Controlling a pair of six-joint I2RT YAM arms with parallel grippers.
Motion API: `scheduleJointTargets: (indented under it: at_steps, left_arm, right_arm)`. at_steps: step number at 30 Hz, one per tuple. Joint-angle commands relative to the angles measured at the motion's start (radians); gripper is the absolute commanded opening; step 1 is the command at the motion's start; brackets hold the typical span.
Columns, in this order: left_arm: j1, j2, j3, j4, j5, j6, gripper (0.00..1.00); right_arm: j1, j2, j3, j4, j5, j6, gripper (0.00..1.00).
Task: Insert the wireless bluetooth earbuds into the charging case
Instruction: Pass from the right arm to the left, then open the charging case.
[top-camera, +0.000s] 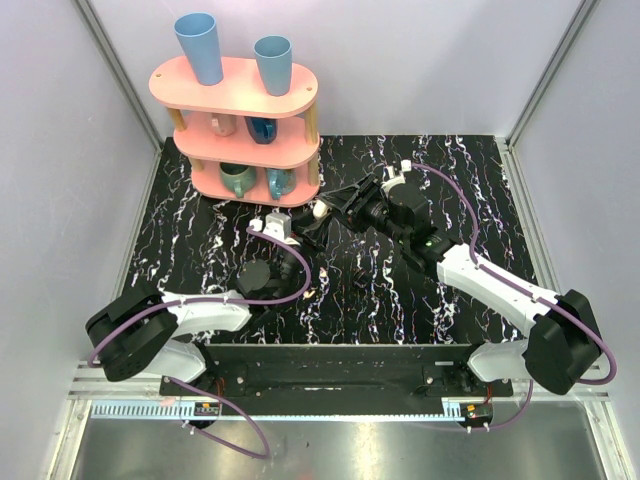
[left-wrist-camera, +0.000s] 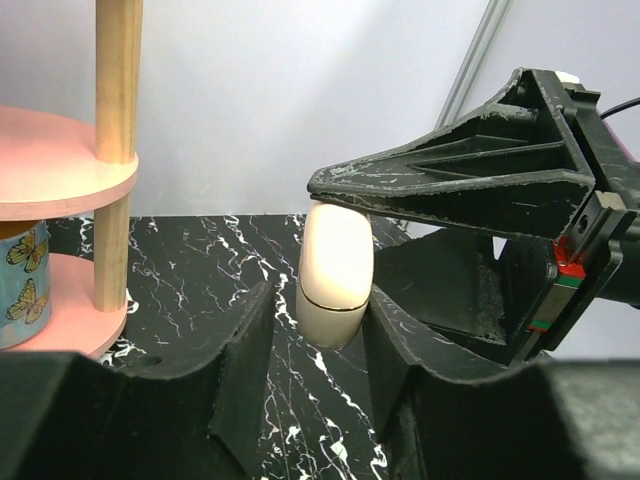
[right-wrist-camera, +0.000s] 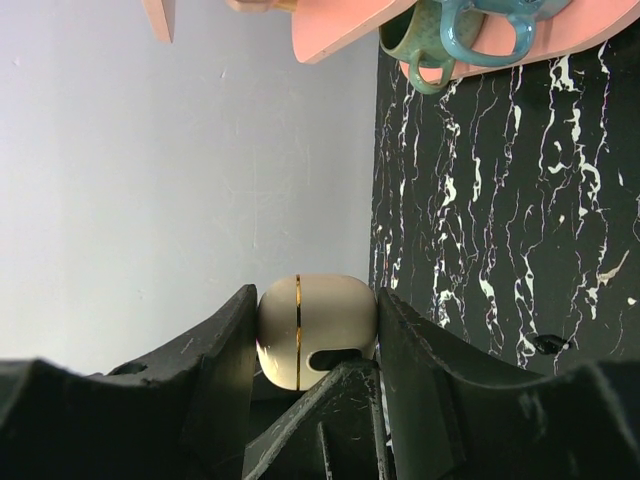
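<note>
1. charging case (left-wrist-camera: 337, 275): lid shut with the seam line closed. It stands on edge between both claws, just in front of the pink shelf rack (top-camera: 245, 120), near the middle of the black marbled surface (top-camera: 450, 200). Can't tell whether it clears the surface.
2. right claw (right-wrist-camera: 317, 300): clamped on the case, one finger on each opposite end, both in contact.
3. left claw (left-wrist-camera: 318, 300): jaws flank the lower part of the case, with a thin gap on one side. Can't tell if it is gripping.
4. earbuds: can't pick them out. The white veining in the surface would hide anything that small.
5. handling, judged: the case is light, rigid, smooth rounded plastic. It will be slippery under hard fingers and likely to twist or squirt out. Best hold is on one half only, across its flat faces and off the seam, so the other half can swing on the hinge. Which half is the lid isn't clear.
6. risk, judged: a clamp across the seam keeps the lid shut, and hard prying could strain the hinge. The lid must be open before an earbud goes in.
</note>
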Motion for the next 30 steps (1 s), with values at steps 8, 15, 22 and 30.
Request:
scheduleJointTargets:
  at_steps: [8,15,22,30]
  left_arm:
    - [0.014,-0.004,0.035,0.384,-0.043,-0.016,0.27]
    - [0.056,-0.047,-0.014,0.374,0.007,-0.042,0.10]
    - [0.105,-0.104,-0.039,0.295,0.104,-0.079,0.01]
    - [0.253,-0.280,-0.057,-0.007,0.450,-0.153,0.00]
  right_arm:
    - [0.010,-0.026,-0.030,0.048,-0.024,-0.010,0.45]
    - [0.010,-0.061,-0.079,0.048,-0.016,-0.067,0.57]
    - [0.010,-0.083,-0.066,0.028,0.014,-0.135,0.69]
    - [-0.007,-0.136,0.018,-0.127,0.065,-0.463,0.76]
